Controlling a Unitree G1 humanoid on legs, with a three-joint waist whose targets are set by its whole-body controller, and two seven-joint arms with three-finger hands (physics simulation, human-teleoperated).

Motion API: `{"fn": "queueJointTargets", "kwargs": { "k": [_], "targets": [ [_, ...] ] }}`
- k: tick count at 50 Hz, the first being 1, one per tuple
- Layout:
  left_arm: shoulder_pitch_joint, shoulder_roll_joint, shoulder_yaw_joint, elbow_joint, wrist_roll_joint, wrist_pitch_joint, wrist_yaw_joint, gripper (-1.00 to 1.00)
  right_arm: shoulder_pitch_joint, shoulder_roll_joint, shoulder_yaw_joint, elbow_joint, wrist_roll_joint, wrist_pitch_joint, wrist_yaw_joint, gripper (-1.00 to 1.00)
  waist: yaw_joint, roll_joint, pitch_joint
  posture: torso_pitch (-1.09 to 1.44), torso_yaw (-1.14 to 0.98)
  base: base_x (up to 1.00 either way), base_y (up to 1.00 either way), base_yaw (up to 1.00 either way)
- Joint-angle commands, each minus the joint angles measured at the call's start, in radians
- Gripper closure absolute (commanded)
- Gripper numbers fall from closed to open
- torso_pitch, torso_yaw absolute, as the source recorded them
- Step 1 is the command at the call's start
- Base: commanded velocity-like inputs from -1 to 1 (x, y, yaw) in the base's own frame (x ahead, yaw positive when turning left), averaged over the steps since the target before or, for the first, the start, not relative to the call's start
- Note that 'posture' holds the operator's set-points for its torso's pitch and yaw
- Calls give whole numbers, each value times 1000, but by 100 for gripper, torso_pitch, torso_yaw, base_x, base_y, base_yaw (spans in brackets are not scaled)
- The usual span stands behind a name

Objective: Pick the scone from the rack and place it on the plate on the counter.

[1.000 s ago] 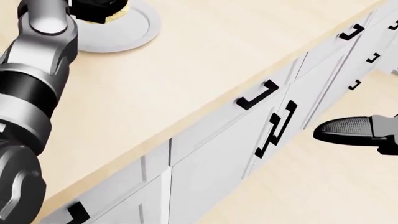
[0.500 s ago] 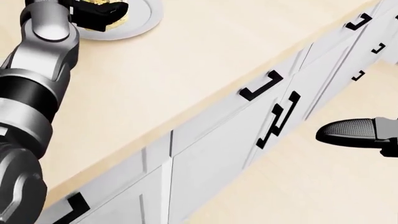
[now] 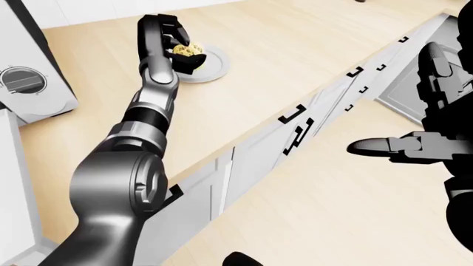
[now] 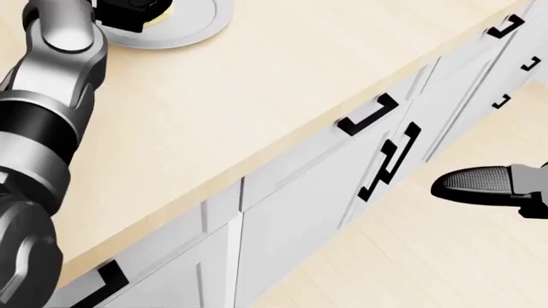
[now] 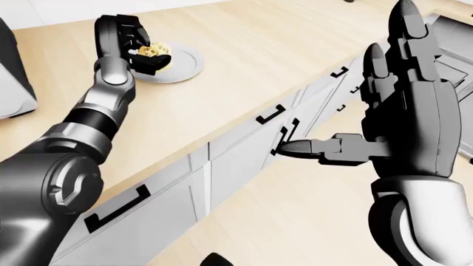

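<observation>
Stretching across the counter [image 3: 244,72] toward the upper left of the left-eye view, your left hand [image 3: 171,41] grips the scone [image 3: 184,51] just over the plate [image 3: 210,66], positioned for setting down; your right hand [image 5: 399,111] hangs open, fingers spread, clear of the work.

A kitchen: a long pale wooden countertop [image 3: 295,50] runs diagonally across the frame above white cabinet fronts [image 4: 300,212] with black handles [image 4: 368,115], over light plank flooring [image 3: 332,210].
</observation>
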Motion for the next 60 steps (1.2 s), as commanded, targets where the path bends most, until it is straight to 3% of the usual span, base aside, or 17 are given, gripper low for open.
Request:
{"fn": "queueJointTargets", "kwargs": {
  "k": [1, 9, 11, 12, 13, 14, 15, 16, 18, 19, 20, 21, 44, 60],
  "targets": [
    [-51, 4, 0, -45, 4, -49, 5, 100, -14, -19, -24, -10, -6, -29, -10, -100, -1, 4, -34, 20, -95, 0, 0, 0],
    [-46, -12, 6, -43, 10, -33, -19, 100, 3, -27, -32, -10, 3, -42, -16, -100, 1, 2, -34, 20, -95, 0, 0, 0],
    [-45, -14, 6, -42, 12, -34, -19, 88, 9, -34, -37, -10, 13, -47, -20, -100, 1, 2, -34, 20, -95, 0, 0, 0],
    [-47, -14, 8, -43, 11, -35, -18, 63, 10, -37, -40, -10, 20, -48, -24, -100, 1, 2, -33, 20, -95, 0, 0, 0],
    [-47, -14, 10, -42, 10, -34, -18, 60, 11, -40, -42, -10, 25, -50, -27, -100, 1, 2, -33, 20, -95, 0, 0, 0],
    [-49, -14, 8, -42, 13, -36, -15, 37, 11, -43, -44, -10, 30, -49, -30, -100, 1, 2, -33, 20, -95, 0, 0, 0],
    [-51, -15, 10, -42, 12, -36, -17, 36, 10, -44, -44, -10, 33, -49, -33, -100, 0, 2, -32, 20, -95, 0, 0, 0],
    [-52, -15, 10, -42, 12, -34, -21, 7, 9, -45, -45, -10, 35, -48, -34, -100, 0, 1, -32, 20, -95, 0, 0, 0],
    [-54, -16, 11, -42, 12, -34, -23, 4, 8, -47, -47, -10, 40, -48, -37, -100, 0, 1, -31, 20, -95, 0, 0, 0],
    [-53, -17, 10, -42, 15, -34, -18, -70, 8, -47, -47, -10, 39, -47, -37, -100, 0, 1, -31, 20, -95, 0, 0, 0],
    [-53, -16, 10, -42, 16, -31, -19, -91, 6, -46, -47, -10, 40, -46, -37, -100, 0, 0, -31, 20, -95, 0, 0, 0],
    [-53, -16, 10, -42, 16, -31, -18, -100, 2, -46, -48, -10, 41, -43, -37, -100, 0, 0, -31, 20, -95, 0, 0, 0],
    [-76, 1, 10, -45, 14, -25, -30, -100, 18, -41, -39, -10, 26, -59, -33, -100, 2, 0, -31, 20, -95, 0, 0, 0],
    [-134, 31, -5, -58, -42, -5, -110, -100, 4, -13, -21, -10, -18, -47, -8, -100, 2, 2, -32, 20, -95, 0, 0, 0]
  ]
}}
